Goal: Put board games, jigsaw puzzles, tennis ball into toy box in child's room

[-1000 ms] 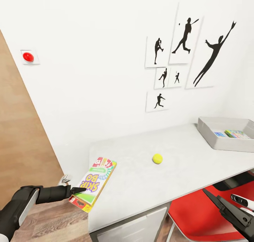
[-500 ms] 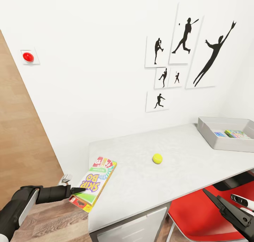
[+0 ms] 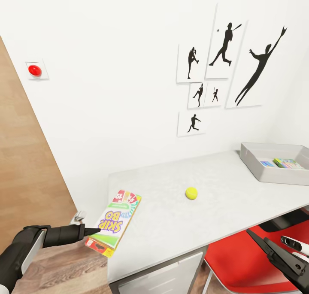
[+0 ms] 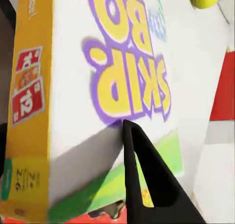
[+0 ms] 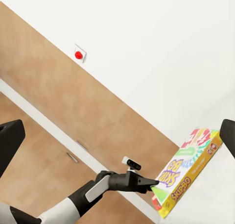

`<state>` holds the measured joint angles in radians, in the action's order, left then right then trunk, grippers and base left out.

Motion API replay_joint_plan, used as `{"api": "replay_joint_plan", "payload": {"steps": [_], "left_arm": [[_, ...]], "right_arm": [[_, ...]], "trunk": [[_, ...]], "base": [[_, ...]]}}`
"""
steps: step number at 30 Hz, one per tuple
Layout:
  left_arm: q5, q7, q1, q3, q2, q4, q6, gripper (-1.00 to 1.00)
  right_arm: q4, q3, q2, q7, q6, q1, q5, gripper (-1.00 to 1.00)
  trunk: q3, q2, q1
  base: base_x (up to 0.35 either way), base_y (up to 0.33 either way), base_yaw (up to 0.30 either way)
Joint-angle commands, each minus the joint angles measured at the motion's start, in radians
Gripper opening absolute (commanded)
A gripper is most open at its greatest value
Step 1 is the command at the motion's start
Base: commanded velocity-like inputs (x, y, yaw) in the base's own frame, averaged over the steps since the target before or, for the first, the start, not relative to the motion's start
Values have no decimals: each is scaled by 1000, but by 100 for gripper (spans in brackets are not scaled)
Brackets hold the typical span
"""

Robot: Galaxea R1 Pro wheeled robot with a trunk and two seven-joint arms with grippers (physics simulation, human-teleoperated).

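Left arm: glossy black rounded shell with a light grey side panel, narrowing to a black cylindrical wrist and slim black pointed left gripper. A small white block sits atop the wrist. Right gripper: black, angular, tapering fingers, beside a white rounded housing with dark insets.

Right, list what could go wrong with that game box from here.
1. The left gripper pinches the SKIP-BO board game near one end, most of it jutting past the fingers; it could pivot or slip out.
2. The board game sits at the table corner, partly past the edge, so a release here could drop it to the floor.
3. The tennis ball lies between it and the toy box; a low carry might knock it rolling.
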<state>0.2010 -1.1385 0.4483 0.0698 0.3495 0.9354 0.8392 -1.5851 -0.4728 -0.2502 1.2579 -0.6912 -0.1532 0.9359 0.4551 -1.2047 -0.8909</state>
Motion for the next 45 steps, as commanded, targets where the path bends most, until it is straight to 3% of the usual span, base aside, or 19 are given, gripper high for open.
{"api": "replay_joint_plan", "payload": {"steps": [1, 6, 19, 34, 38, 45], "left_arm": [[-9, -8, 0, 0, 1, 0, -5, -100], [-15, -107, 1, 1, 4, 1, -6, -100], [-14, -169, 1, 1, 30, 6, -2, -100], [-14, -304, 1, 2, 57, 25, 6, -100], [-15, -383, 2, 1, 77, 57, 58, -100], [-14, -432, 1, -1, 98, 76, 77, -100]], "right_arm": [[-1, 0, 0, -1, -8, 0, 6, 100], [0, 0, 0, -1, -8, 0, 6, 100], [0, 1, 1, -1, -7, 0, 5, 100], [0, 0, 3, 0, -5, 0, 5, 100], [0, 0, 3, 0, -5, 0, 5, 100], [0, 0, 6, 0, -3, -1, 4, 100]], "trunk": [[-2, 7, 4], [-18, 42, 23], [-59, 133, 73], [-106, 238, 130], [-118, 266, 146], [-140, 315, 173]], "base": [[0, 0, 0], [0, 0, 0], [0, 0, 0], [0, 0, 0], [0, 0, 0], [0, 0, 0]]}}
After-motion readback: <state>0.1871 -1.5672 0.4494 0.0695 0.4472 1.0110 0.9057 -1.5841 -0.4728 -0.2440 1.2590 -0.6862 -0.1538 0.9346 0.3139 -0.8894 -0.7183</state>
